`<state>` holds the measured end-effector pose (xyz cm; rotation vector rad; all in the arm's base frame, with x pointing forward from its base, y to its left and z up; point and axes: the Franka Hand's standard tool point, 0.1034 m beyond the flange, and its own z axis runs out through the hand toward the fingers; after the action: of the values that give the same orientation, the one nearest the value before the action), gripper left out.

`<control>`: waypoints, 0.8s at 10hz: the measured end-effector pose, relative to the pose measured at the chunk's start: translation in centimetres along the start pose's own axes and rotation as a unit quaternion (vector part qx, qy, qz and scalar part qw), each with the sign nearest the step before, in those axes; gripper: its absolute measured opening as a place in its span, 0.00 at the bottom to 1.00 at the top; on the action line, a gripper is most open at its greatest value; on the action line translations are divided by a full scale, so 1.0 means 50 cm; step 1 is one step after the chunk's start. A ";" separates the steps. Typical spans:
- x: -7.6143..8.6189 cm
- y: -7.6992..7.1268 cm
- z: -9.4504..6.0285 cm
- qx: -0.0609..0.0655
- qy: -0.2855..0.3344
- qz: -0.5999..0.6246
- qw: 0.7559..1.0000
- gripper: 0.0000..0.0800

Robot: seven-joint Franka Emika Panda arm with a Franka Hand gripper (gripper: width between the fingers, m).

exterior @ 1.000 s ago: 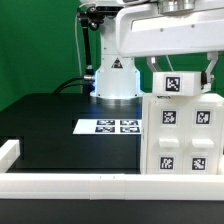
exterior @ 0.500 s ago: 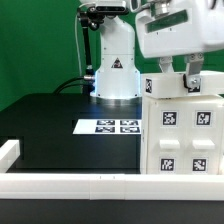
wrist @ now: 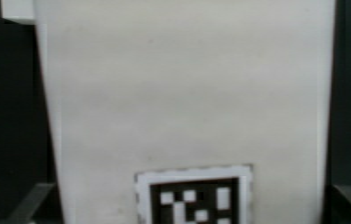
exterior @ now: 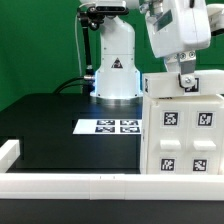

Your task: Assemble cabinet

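The cabinet [exterior: 185,135] is a large white boxy unit at the exterior view's right, with several tagged square fronts facing the camera. My gripper [exterior: 187,84] sits at its top edge, pointing down, with the wrist turned. In the wrist view a long white tagged top piece [wrist: 190,100] fills the frame. Its tag [wrist: 195,198] lies between my dark fingertips [wrist: 33,203], which sit on both of its sides. My gripper [wrist: 193,205] is part open over this piece. In the exterior view my hand hides the piece's tag.
The marker board [exterior: 108,126] lies flat on the black table, left of the cabinet. The arm's white base [exterior: 113,75] stands behind it. A white rail [exterior: 70,185] runs along the front edge and a white bracket [exterior: 8,152] sits at the left.
My hand has turned about its axis on top of the cabinet. The tag seen between the fingers a second ago still shows in the wrist view.
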<state>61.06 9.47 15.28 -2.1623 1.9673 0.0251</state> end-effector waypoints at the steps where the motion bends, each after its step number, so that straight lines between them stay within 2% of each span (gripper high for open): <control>1: -0.001 0.001 0.001 -0.001 0.000 -0.001 1.000 0.78; 3: -0.003 0.001 -0.003 -0.004 -0.003 -0.022 1.000 0.81; 4: -0.007 -0.001 -0.020 -0.006 -0.009 -0.035 0.999 0.81; 6: -0.026 -0.002 -0.042 -0.024 -0.020 -0.125 0.992 0.81; 8: -0.026 -0.003 -0.041 -0.024 -0.023 -0.208 0.978 0.81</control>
<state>60.83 10.40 17.49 -2.5350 1.4682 0.0557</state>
